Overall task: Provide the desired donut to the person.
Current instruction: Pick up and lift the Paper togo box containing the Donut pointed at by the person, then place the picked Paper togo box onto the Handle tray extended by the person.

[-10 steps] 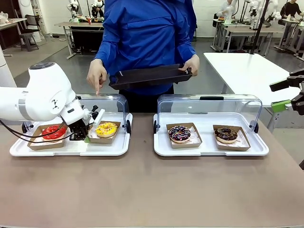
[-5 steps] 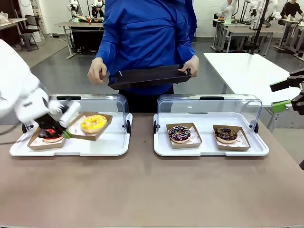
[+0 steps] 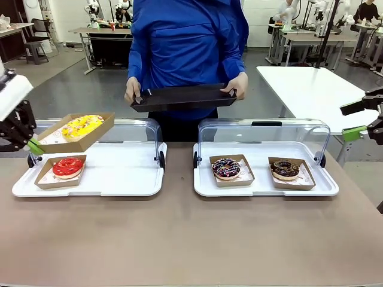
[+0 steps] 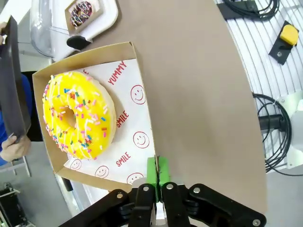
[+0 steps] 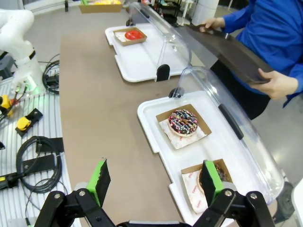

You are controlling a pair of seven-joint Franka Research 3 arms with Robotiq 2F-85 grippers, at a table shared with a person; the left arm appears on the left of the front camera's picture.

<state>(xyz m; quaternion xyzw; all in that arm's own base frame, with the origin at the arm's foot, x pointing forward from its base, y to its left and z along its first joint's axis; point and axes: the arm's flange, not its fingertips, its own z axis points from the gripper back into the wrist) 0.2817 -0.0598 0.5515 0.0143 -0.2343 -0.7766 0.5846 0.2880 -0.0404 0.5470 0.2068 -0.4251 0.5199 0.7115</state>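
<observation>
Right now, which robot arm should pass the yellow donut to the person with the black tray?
Left, probably. The left gripper is shut on the cardboard box holding the yellow donut, in the air. The right gripper is open and empty, off to the right.

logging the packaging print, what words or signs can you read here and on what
"YUMMY": red, on the white liner under the yellow donut in the box.
"SMILE": red, same liner, printed twice.
Smiley faces: red, same liner.
Print on the liners under the other donuts: too small to read.
</observation>
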